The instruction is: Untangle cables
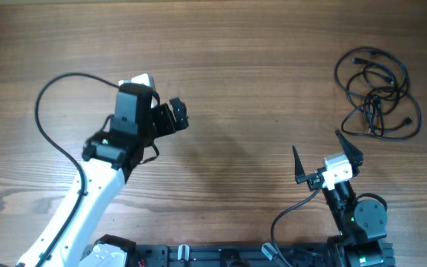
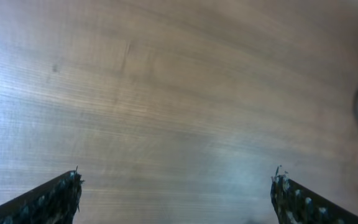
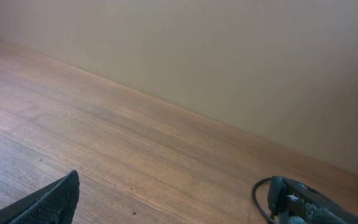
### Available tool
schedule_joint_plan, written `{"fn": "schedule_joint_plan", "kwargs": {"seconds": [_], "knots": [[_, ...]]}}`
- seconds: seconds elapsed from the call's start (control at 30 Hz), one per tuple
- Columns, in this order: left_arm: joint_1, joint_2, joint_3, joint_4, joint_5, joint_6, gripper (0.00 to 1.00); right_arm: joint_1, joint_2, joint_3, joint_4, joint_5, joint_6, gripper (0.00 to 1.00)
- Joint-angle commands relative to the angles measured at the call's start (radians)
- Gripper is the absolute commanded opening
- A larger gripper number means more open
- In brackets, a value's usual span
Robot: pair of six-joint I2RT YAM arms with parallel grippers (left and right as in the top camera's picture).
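Your cables (image 1: 375,102) lie in one loose tangle at the far right of the bench (image 1: 236,52), loops overlapping and plug ends poking out at the edges. Your right hand (image 1: 323,156) sits near the tangle, on the side towards the robot, jaws wide, so it looks placed to go in first. Its own camera shows only wood, a wall and a bit of cable, so aim from overhead. Your left hand (image 1: 173,116) is well apart over the mid-left bench, also wide; its camera catches a dark loop at its right edge. Neither hand holds anything. I judge the task not yet begun: one hand has yet to pin a loop, the other to draw a plug end free.
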Motion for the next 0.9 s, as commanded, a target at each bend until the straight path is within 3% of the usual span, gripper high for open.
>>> {"fn": "schedule_joint_plan", "kwargs": {"seconds": [0.0,0.27,0.33,0.73,0.87], "knots": [[-0.002,-0.007,-0.146,0.180,0.002,-0.049,1.00,-0.004,-0.012,-0.001,0.006,-0.016,0.013,1.00],[-0.002,-0.007,-0.541,0.782,0.024,-0.049,1.00,-0.004,-0.012,-0.001,0.006,-0.016,0.013,1.00],[-0.002,-0.007,-0.604,0.871,0.024,-0.049,1.00,-0.004,-0.012,-0.001,0.006,-0.016,0.013,1.00],[-0.002,-0.047,-0.766,0.931,-0.003,-0.101,1.00,-0.004,-0.012,-0.001,0.006,-0.016,0.013,1.00],[0.000,-0.145,-0.841,0.945,-0.019,-0.101,1.00,-0.004,-0.012,-0.001,0.006,-0.016,0.013,1.00]]}}
